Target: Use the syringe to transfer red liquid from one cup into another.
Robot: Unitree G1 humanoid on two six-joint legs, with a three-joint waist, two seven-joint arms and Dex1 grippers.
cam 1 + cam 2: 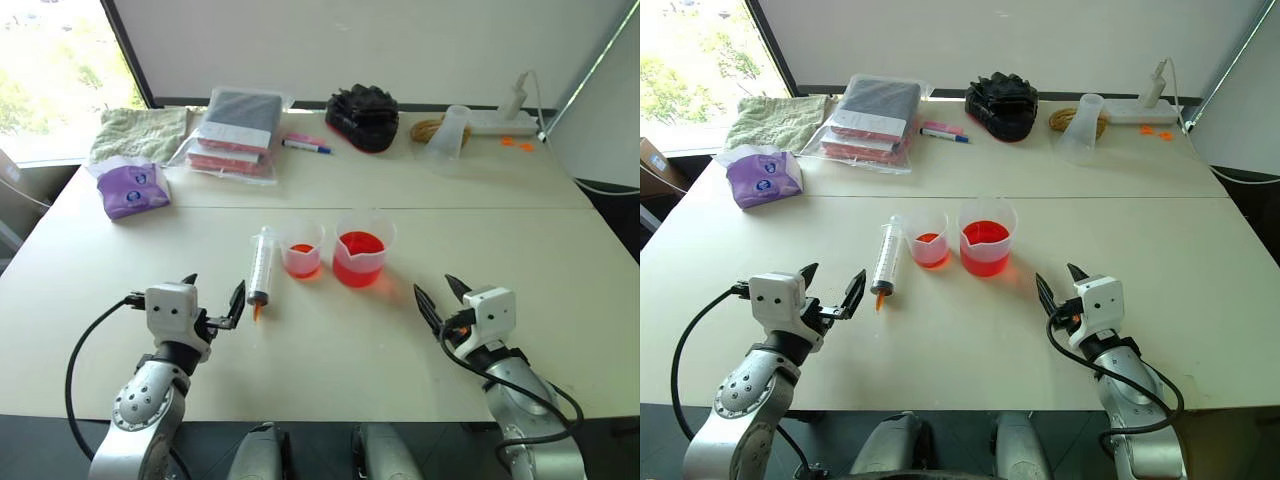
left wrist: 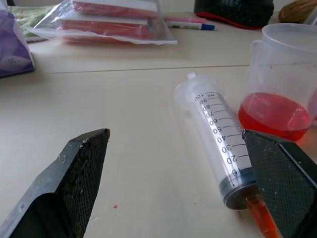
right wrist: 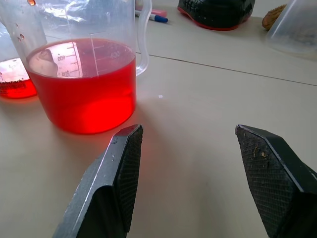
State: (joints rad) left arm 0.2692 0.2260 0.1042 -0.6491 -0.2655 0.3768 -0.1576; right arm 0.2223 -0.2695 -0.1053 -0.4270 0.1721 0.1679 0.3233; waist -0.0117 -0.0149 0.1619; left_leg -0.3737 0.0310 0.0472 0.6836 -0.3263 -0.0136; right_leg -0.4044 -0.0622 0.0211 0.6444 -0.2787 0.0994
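The syringe (image 1: 261,265) lies flat near the middle of the table (image 1: 330,350), just beside the smaller cup (image 1: 302,250); the larger cup (image 1: 361,250) of red liquid (image 1: 360,246) stands next to that. Both the left hand (image 1: 213,300) and right hand (image 1: 437,298) hover empty, fingers apart. A careless sideways reach for the syringe could topple the smaller cup. The near table edge leaves open room.

On the pale table (image 1: 330,350) the syringe (image 1: 261,264) lies just left of the smaller cup (image 1: 302,249) and the larger cup (image 1: 362,248), both holding red liquid (image 1: 360,246), while the left gripper (image 1: 213,296) and right gripper (image 1: 439,296) hover nearer, fingers spread and empty.
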